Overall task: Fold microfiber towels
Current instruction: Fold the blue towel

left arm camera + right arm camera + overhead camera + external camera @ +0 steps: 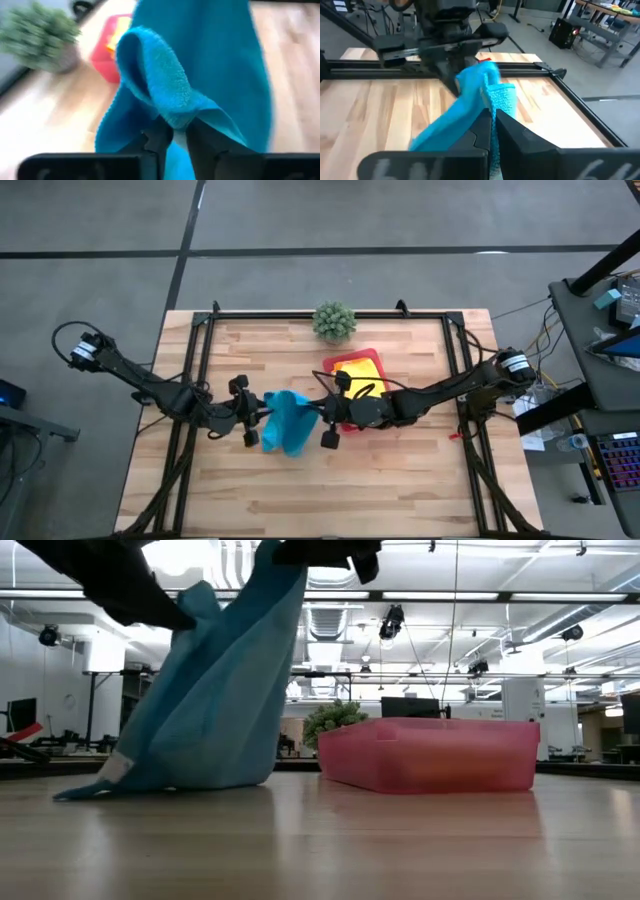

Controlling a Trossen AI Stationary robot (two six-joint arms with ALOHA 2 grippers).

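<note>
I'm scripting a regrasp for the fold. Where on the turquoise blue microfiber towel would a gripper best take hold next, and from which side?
Probably the low corner of the turquoise blue microfiber towel that trails on the wooden table, approached from above. The left gripper and right gripper already pinch its upper edge, so the cloth hangs and only that bottom hem lies free.

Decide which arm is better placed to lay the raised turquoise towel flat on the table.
Neither alone: the left gripper and right gripper each pinch the turquoise microfiber towel, so both should lower it together.
</note>
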